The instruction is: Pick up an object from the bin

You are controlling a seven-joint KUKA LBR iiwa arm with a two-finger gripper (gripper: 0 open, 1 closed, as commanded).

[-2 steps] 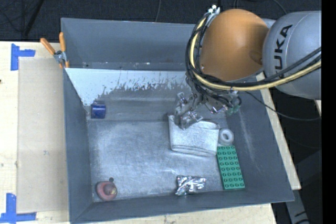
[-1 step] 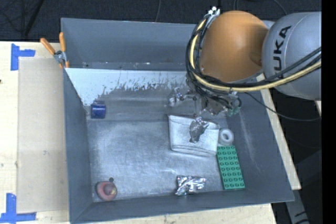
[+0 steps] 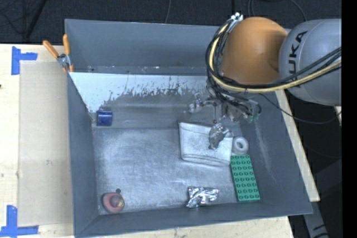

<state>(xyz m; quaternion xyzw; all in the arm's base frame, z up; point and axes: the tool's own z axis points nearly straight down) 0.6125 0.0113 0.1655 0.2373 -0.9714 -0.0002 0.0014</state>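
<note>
DESK: What lies nearest in the grey metal bin (image 3: 139, 47)?

PHOTOGRAPHER: 1 crumpled foil wad (image 3: 202, 196) by the near wall, 1 red round thing (image 3: 113, 202) in the near-left corner, and 1 green studded plate (image 3: 245, 177) lying flat to the foil's right.

DESK: And further back?

PHOTOGRAPHER: 1 white ring (image 3: 240, 145) lies just behind the plate, beside 1 pale folded piece (image 3: 195, 145) right of centre. The gripper (image 3: 216, 134) is low over that piece's right part. Whether it is open or closed, or has hold of anything, cannot be told. 1 blue block (image 3: 104, 117) sits at the far-left slope. The orange-capped arm (image 3: 251, 53) reaches in from the right.
</note>
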